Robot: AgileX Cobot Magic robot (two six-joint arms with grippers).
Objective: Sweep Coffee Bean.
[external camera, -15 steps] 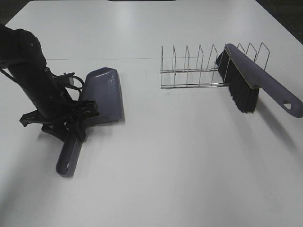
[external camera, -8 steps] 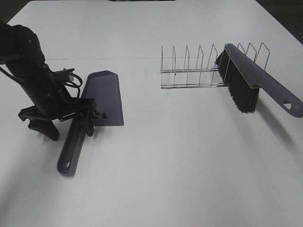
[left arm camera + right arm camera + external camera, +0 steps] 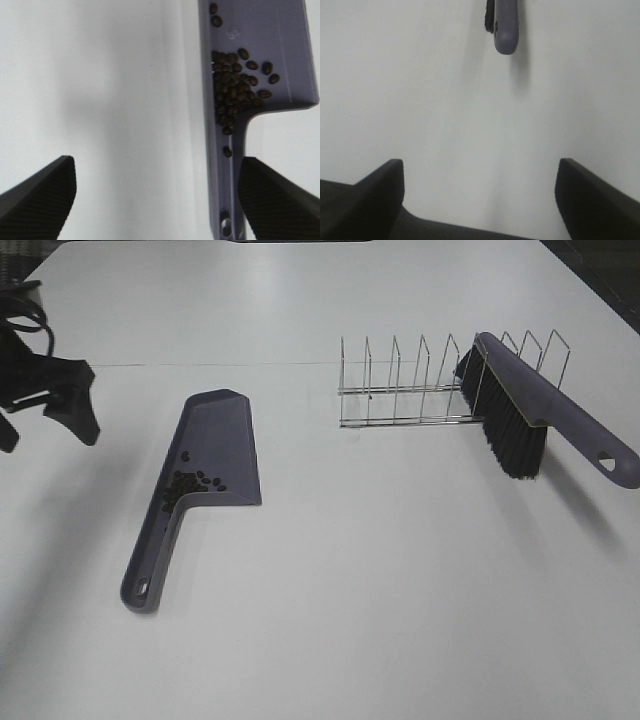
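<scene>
White desk (image 3: 380, 580) holds the dustpan (image 3: 215, 445) with coffee beans (image 3: 235, 90) near its handle; both jaws gape empty, so your careless regrasp could tip them out.

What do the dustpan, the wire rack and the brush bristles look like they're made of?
Dustpan: likely moulded plastic, purple with a soft sheen and rounded one-piece edges.
Wire rack: seemingly metal, thin bright rods that glint like chrome or steel.
Brush bristles: black, matte, dense fibres, probably synthetic, though natural hair can't be ruled out.
</scene>
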